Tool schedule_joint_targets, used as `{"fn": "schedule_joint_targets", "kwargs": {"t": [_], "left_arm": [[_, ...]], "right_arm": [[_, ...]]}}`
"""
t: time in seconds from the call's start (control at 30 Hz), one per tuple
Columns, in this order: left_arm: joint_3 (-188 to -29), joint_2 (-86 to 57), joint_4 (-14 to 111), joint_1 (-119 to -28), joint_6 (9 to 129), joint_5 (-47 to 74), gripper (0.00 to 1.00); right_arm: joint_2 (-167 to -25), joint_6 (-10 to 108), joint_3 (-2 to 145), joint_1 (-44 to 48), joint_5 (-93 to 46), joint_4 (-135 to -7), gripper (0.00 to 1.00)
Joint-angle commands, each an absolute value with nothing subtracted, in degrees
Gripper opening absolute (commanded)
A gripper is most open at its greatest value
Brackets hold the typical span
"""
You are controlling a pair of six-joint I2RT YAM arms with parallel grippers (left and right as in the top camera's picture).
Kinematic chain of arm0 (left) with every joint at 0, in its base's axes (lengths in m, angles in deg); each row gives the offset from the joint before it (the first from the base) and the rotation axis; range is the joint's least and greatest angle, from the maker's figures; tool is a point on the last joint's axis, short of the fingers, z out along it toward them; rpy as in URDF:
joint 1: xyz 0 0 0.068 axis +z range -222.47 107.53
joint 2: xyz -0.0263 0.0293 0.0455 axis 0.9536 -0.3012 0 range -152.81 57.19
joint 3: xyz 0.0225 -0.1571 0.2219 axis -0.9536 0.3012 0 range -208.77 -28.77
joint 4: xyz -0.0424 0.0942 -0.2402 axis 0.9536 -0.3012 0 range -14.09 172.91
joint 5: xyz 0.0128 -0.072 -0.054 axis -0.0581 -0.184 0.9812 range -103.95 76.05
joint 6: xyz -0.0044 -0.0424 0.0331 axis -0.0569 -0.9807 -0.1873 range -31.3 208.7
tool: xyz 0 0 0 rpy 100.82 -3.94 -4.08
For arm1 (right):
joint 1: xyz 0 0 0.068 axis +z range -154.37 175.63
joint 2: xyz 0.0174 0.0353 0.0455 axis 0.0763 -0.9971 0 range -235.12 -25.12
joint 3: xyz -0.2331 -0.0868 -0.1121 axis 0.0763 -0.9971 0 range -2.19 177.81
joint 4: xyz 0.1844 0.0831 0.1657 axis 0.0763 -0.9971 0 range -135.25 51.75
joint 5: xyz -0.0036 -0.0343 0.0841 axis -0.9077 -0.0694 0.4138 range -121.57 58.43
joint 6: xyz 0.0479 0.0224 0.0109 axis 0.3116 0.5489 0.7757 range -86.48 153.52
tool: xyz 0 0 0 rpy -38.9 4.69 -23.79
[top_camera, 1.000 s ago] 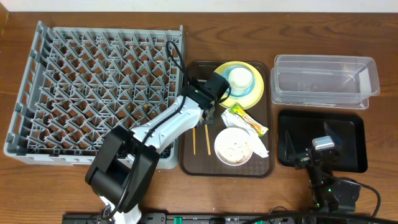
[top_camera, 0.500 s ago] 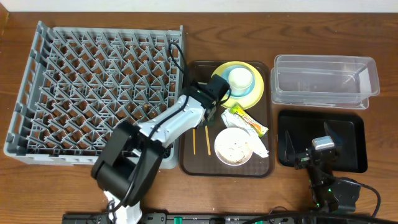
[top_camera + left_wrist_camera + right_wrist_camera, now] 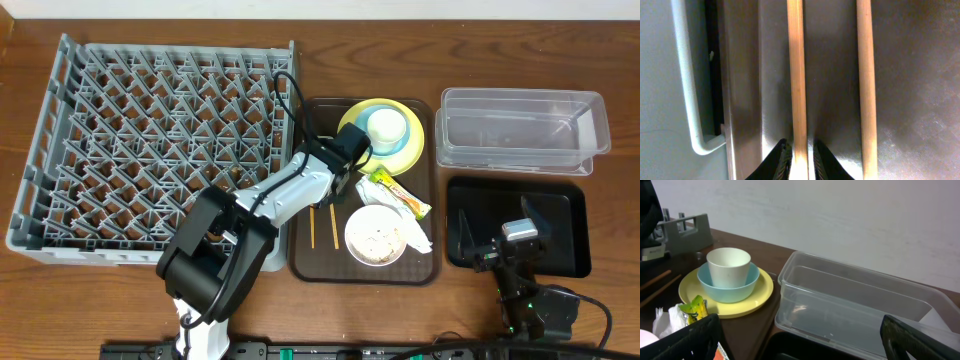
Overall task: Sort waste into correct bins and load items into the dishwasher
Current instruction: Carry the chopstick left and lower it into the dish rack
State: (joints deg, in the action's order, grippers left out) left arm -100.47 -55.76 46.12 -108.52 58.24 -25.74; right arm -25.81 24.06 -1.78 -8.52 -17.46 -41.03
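Observation:
My left gripper [image 3: 316,196] is down on the brown serving tray [image 3: 300,262], closing around the left chopstick [image 3: 795,75], which lies flat; the second chopstick [image 3: 865,75] lies parallel beside it. In the left wrist view the jaws [image 3: 801,160] stand either side of the stick with small gaps. A white cup [image 3: 386,124] sits in the light blue bowl [image 3: 400,146] on the yellow plate [image 3: 412,162]. The green-and-yellow wrapper [image 3: 400,195], the napkin [image 3: 418,238] and the white bowl of rice scraps [image 3: 375,235] lie on the tray. My right gripper [image 3: 497,225] is open over the black tray [image 3: 570,235].
The grey dish rack [image 3: 150,150] stands left of the serving tray; its edge [image 3: 682,75] shows beside the chopsticks. The clear tub [image 3: 520,130] stands behind the black tray and shows in the right wrist view [image 3: 855,300], with plate and bowl [image 3: 730,287] to its left.
The left arm's elbow has swung right and toward the tray while its gripper stayed by the chopsticks' far ends. The right arm and all objects have not moved.

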Motion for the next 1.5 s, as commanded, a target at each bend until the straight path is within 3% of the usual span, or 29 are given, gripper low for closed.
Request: {"fn": "schedule_joint_targets", "kwargs": {"t": [0.0,0.1,0.37,0.57,0.7,0.8,0.93,1.47], "left_arm": [[-100.23,-58.58,46.14,-108.28,55.92,-26.66,0.15],[-100.23,-58.36,46.14,-108.28,55.33,-26.61,0.08],[-101.02,-49.33,45.96,-108.26,56.41,-26.68,0.08],[-101.33,-32.35,45.15,-106.45,67.01,-26.7,0.08],[-101.33,-26.31,41.18,-100.35,72.69,-26.66,0.08],[-101.3,-26.73,37.64,-94.95,73.43,-24.34,0.08],[-101.19,-29.83,36.54,-90.75,77.8,-12.58,0.07],[-101.15,-37.55,37.4,-89.73,77.72,-12.19,0.08]], "right_arm": [[-25.51,24.89,-1.87,-8.06,-17.64,-41.27,0.99],[-25.51,24.89,-1.87,-8.06,-17.64,-41.27,0.99],[-25.51,24.89,-1.87,-8.06,-17.64,-41.27,0.99],[-25.51,24.89,-1.87,-8.06,-17.64,-41.3,0.99],[-25.51,24.89,-1.87,-8.06,-17.64,-41.3,0.99],[-25.51,24.89,-1.87,-8.06,-17.64,-41.3,0.99],[-25.51,24.89,-1.87,-8.06,-17.64,-41.27,0.99],[-25.51,24.89,-1.87,-8.06,-17.64,-41.3,0.99]]}}
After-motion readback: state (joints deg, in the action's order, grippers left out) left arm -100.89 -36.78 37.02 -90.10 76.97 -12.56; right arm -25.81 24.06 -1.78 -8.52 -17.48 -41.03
